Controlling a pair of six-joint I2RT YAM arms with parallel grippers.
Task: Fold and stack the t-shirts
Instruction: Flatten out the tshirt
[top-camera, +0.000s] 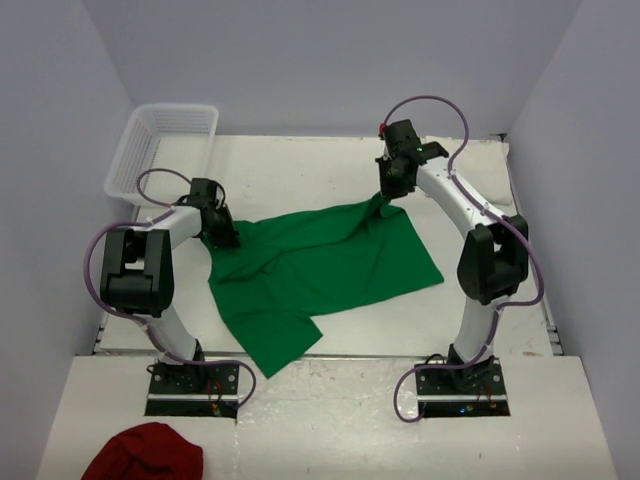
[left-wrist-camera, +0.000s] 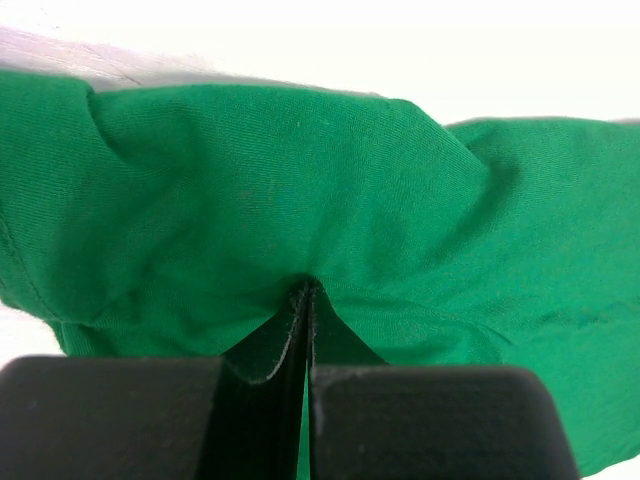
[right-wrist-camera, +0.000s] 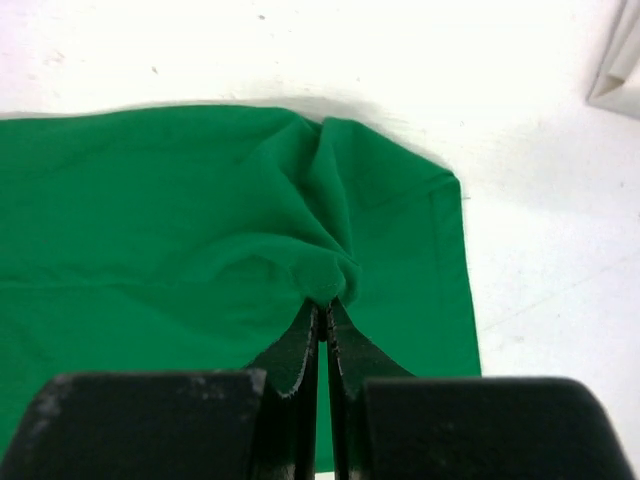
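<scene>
You are holding the green t-shirt (top-camera: 320, 270) with both arms at once, and it is lying across the middle of the white table (top-camera: 300, 165), mostly spread but rumpled, with one part trailing toward the near edge between the two arm bases. Your left gripper (top-camera: 222, 238) is clamping the shirt's left edge, low against the table; in the left wrist view its jaws are pressing together with a fold of green cloth caught between them and creases fanning out from the pinch. Your right gripper (top-camera: 385, 198) is gripping the shirt's far right corner, where the cloth is gathering into a small peak under the tool; in the right wrist view its jaws are likewise squeezing a bunched tuck of green fabric, with a hemmed edge running down just to the right. A clear plastic basket (top-camera: 160, 150) is sitting at the table's far left corner, and a dark red cloth (top-camera: 145, 455) is lying on the near ledge in front of the left arm's base.
</scene>
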